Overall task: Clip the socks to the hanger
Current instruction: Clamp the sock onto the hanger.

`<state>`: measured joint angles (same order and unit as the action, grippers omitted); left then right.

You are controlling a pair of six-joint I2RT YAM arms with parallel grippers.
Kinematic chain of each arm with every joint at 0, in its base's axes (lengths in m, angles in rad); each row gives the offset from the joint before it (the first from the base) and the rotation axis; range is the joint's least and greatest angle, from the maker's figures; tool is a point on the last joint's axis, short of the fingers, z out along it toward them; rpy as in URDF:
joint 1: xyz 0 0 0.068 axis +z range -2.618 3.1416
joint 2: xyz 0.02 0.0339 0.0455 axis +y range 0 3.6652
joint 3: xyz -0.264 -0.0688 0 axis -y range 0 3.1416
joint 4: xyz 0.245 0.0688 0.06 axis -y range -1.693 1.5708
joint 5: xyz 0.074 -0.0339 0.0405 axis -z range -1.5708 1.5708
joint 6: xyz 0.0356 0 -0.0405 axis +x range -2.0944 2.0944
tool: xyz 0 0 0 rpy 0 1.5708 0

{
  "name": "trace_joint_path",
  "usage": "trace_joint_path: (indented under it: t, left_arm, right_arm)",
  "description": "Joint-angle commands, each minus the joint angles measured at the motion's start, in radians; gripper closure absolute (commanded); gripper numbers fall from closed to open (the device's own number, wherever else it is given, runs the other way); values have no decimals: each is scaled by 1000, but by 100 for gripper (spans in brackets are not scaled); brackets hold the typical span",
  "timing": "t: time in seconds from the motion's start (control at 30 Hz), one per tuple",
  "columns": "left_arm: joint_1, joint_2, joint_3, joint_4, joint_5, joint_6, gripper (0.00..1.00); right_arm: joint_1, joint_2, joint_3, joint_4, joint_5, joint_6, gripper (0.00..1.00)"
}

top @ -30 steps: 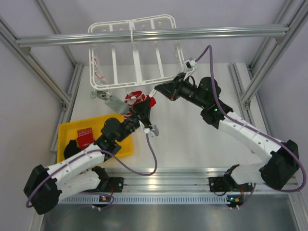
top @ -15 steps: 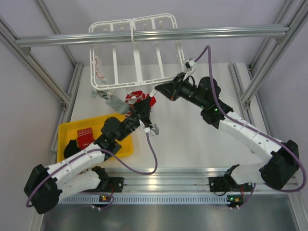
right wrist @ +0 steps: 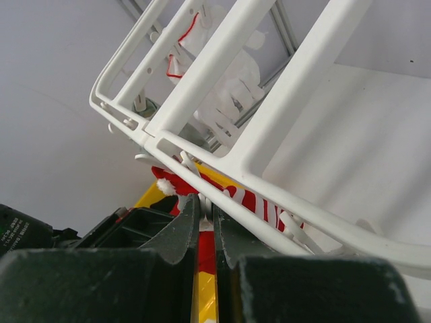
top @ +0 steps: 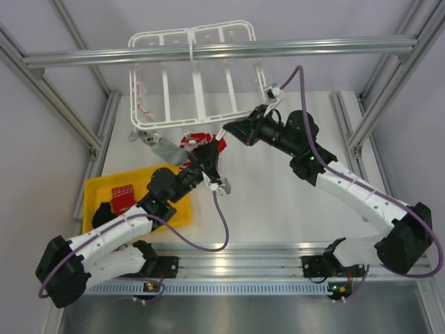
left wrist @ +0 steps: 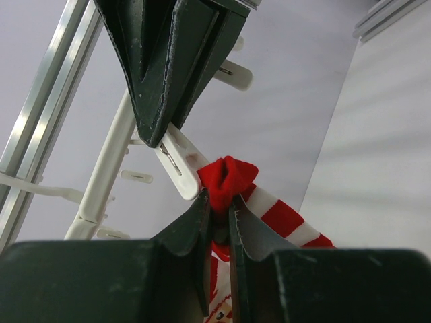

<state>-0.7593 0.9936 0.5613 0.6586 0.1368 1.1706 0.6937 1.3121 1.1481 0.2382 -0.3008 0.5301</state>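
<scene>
From my seat, the left pincer (left wrist: 217, 208) was nipped narrow on a bunched red fold of the sock (left wrist: 227, 176), with red-and-white stripes trailing down to the right behind the fingers. The right pincer (right wrist: 205, 202) had its fingers pressed together on the tail of a white clip (left wrist: 176, 161) dangling from the near rail of the hanger (right wrist: 222, 60). The sock was up in the air, its fold right against the clip's lower end; I could not tell whether it sat inside the clip. From above, both pincers met just under the hanger's front edge. A second sock (top: 124, 195) lay in the yellow tray (top: 90, 202) at the worktop's (top: 278, 202) left side.
</scene>
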Motion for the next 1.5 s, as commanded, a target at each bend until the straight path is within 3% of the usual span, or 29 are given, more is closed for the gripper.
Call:
trace_joint_path:
  t: [0.0,0.1,0.17,0.3,0.43,0.63,0.77,0.87,1.23,1.33,1.47]
  left_arm:
    - [-3,-3,54,91,4,15,100]
    - [-3,-6,57,93,6,15,100]
    - [-3,-9,54,92,10,14,100]
    - [-3,-13,51,88,10,14,100]
    - [-3,-15,49,84,6,18,100]
    - [-3,-21,42,70,7,20,100]
    - [-3,-35,32,52,3,20,100]
    - [-3,-47,23,38,3,14,100]
    - [-3,-81,12,-14,-16,-20,100]
    - [-3,-124,14,-86,-28,-57,100]
    - [0,-246,70,-452,-48,-199,100]
  right_arm:
    - [23,9,38,-80,-31,-18,98]
    - [24,13,44,-91,-26,-16,92]
    - [24,15,45,-92,-23,-19,81]
    - [24,18,52,-96,-23,-18,69]
    - [24,16,55,-85,-37,-5,68]
    - [23,7,36,-37,-44,8,80]
    - [23,3,36,-45,-41,16,61]
    - [21,-11,19,-59,-20,8,54]
    - [1,-71,-44,-11,31,-42,45]
    - [-5,-82,-47,-19,28,-54,45]
    - [-8,-100,-56,-27,25,-62,45]
